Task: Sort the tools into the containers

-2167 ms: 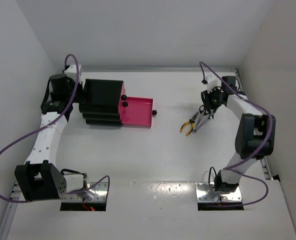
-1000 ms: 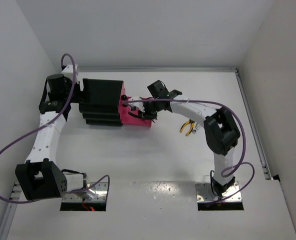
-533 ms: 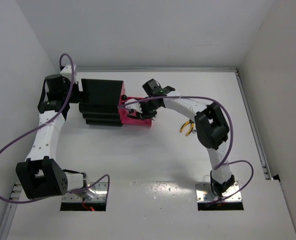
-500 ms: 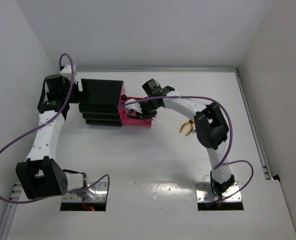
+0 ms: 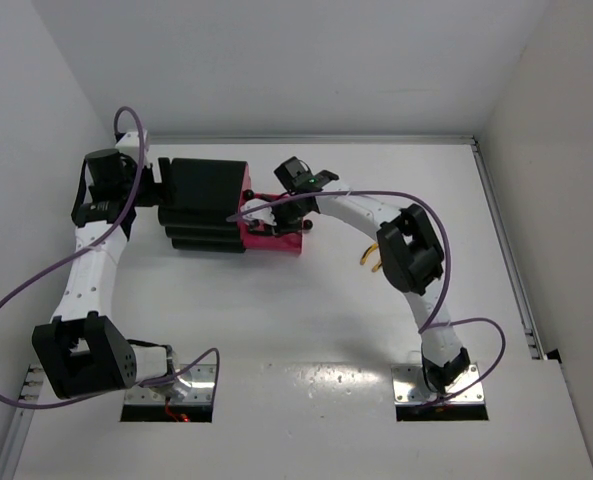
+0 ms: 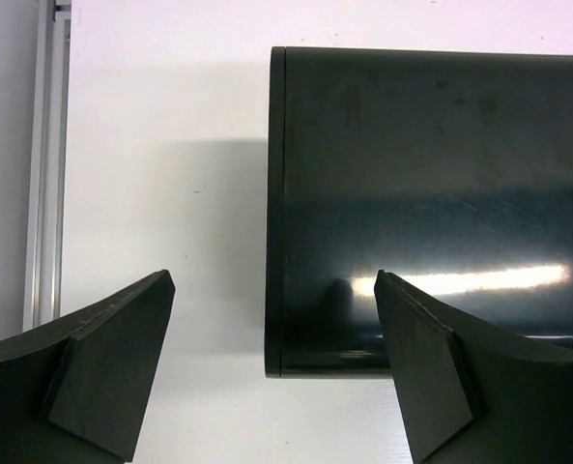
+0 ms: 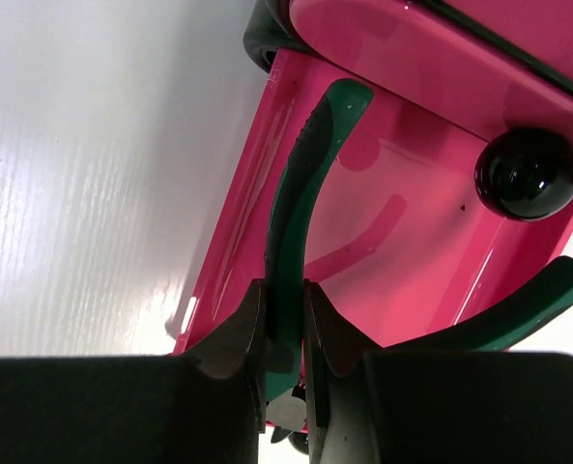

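The black cabinet (image 5: 206, 205) stands at the back left, and its lowest pink drawer (image 5: 286, 243) is pulled out to the right. My right gripper (image 5: 269, 220) is shut on one handle of a green-handled plier-like tool (image 7: 310, 164) and holds it over the open drawer (image 7: 412, 242); the tool's other handle (image 7: 523, 307) sticks out to the right. A black knob (image 7: 530, 172) sits on the drawer front above. The yellow-handled pliers (image 5: 367, 259) lie on the table, partly behind the right arm. No silver wrench shows. My left gripper (image 6: 272, 358) is open at the cabinet's left end.
White walls close in the table at the back and both sides. A metal rail (image 5: 501, 240) runs along the right edge and another (image 6: 44, 155) along the left. Purple cables loop from both arms, and one crosses over the drawer (image 5: 266, 203).
My right arm swung from the right side of the table to the open drawer with the green-handled tool, then edged further left over it. The left arm hardly moved.
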Controlling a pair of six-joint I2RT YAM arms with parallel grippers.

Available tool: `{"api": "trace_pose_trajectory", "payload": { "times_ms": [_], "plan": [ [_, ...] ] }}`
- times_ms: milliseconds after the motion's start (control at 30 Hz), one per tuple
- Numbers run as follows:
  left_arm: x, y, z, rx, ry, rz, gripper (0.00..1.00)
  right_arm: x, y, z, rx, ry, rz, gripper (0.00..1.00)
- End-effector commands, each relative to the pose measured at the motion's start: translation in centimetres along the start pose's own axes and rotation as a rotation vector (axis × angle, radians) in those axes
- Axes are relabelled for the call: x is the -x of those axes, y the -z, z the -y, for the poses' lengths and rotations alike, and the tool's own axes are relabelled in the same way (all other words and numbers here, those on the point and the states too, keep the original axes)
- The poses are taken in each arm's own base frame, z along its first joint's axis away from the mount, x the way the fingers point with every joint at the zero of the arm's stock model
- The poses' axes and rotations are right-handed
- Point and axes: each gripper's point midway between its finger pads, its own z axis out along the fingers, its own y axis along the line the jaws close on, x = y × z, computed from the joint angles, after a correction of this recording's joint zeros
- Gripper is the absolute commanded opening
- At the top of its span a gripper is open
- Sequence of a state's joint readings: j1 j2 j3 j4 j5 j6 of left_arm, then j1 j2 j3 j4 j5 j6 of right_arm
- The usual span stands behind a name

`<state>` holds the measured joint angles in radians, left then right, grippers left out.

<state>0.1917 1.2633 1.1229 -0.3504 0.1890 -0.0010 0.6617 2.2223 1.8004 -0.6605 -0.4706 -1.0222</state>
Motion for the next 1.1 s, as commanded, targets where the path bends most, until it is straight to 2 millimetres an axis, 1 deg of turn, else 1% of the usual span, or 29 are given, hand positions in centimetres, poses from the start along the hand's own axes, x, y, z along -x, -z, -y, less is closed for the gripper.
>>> {"api": "trace_pose_trajectory", "payload": {
  "times_ms": [0,133,200,233,300,333,433,467,533,567,600,667,700,733,800,833,967,1033,1067],
  "plan": [
    [1.4,0.1,-0.4,-0.004,-0.016,0.044,0.91,2.2,0.1,1.9,-0.043,0.082,0.036,0.0],
    [1.4,0.1,-0.4,-0.004,-0.016,0.044,0.91,2.2,-0.5,2.7,-0.048,0.085,0.038,0.0],
    [1.4,0.2,-0.8,0.004,-0.012,0.044,0.91,2.1,-0.7,2.8,-0.048,0.085,0.038,0.0],
    [1.2,-0.1,-0.8,0.004,-0.01,0.035,0.91,1.7,-1.1,2.8,-0.046,0.08,0.024,0.0],
    [1.2,-0.1,-0.7,-0.005,-0.01,0.036,0.91,1.9,-0.9,3.1,-0.053,0.085,0.027,0.01],
    [1.2,-0.1,-0.7,-0.005,-0.01,0.036,0.91,1.5,-1.2,3.0,-0.05,0.08,0.015,0.02],
    [1.2,-0.1,-0.7,-0.005,-0.01,0.036,0.91,1.5,-1.2,3.0,-0.05,0.089,0.015,0.02],
    [0.9,-0.3,-1.1,0.002,-0.004,0.027,0.91,2.0,-0.7,3.2,-0.057,0.096,0.028,0.02],
    [1.1,-0.4,-1.1,0.003,-0.006,0.036,0.91,2.4,-0.3,3.0,-0.06,0.1,0.039,0.02],
    [1.2,-0.4,-0.9,-0.008,-0.006,0.037,0.91,3.2,-0.2,3.1,-0.071,0.118,0.05,0.02],
    [1.2,-0.4,-0.9,-0.008,-0.006,0.037,0.91,3.4,0.1,3.0,-0.073,0.12,0.051,0.02],
    [0.9,-0.6,-0.8,-0.018,-0.004,0.029,0.91,3.8,-0.1,2.8,-0.068,0.127,0.054,0.02],
    [0.9,-0.6,-0.7,-0.018,0.005,0.029,0.91,4.0,0.1,3.1,-0.076,0.131,0.057,0.02],
    [0.9,-0.6,-0.7,-0.018,0.005,0.029,0.91,3.9,0.1,2.8,-0.066,0.126,0.053,0.02],
    [0.9,-0.6,-0.7,-0.018,0.005,0.029,0.91,4.2,0.3,3.1,-0.074,0.131,0.056,0.02],
    [0.9,-0.6,-0.7,-0.018,0.005,0.029,0.91,4.6,0.1,2.9,-0.069,0.137,0.059,0.02],
    [0.9,-0.6,-0.7,-0.018,0.005,0.029,0.91,4.5,0.1,2.8,-0.063,0.164,0.055,0.02],
    [0.9,-0.6,-0.9,-0.009,0.005,0.028,0.91,4.8,-0.2,2.7,-0.06,0.181,0.05,0.02],
    [0.5,-0.7,-0.9,-0.01,0.007,0.019,0.91,4.8,-0.2,2.7,-0.061,0.19,0.049,0.02]
  ]
}}
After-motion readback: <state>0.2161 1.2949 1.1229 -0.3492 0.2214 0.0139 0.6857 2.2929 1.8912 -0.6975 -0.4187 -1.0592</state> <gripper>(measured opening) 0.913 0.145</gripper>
